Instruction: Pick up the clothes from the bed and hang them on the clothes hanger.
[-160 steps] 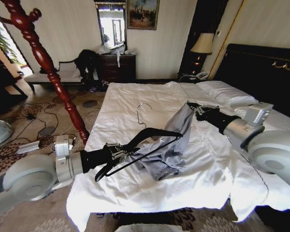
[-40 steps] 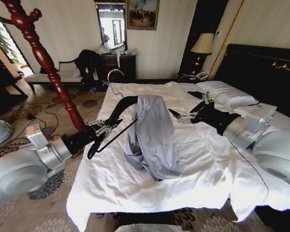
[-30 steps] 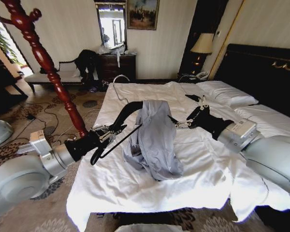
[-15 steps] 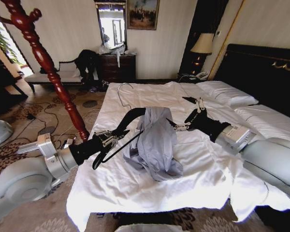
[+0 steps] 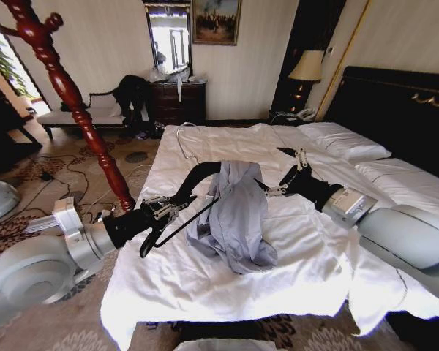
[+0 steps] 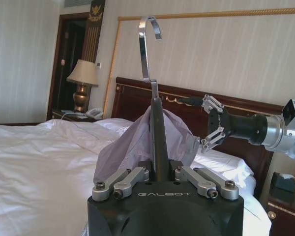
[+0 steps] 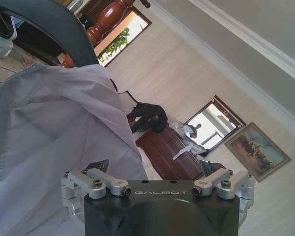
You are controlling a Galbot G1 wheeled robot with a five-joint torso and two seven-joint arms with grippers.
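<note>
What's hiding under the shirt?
One shoulder of the black hanger, gripped by the left gripper, goes in under the shirt. Its covered end is hidden. Beneath lies the white bed.

In the head view, the clothes [image 5: 235, 216] cover the far shoulder of the clothes hanger [image 5: 192, 183] at centre frame. In the right wrist view, the right gripper [image 7: 157, 172] has its fingertips in plain sight and its own body at the lower edge.

Bare white bed [image 5: 227, 292] lies open around the draped shirt [image 5: 238, 216]; a red wooden post [image 5: 73, 102] stands left.
</note>
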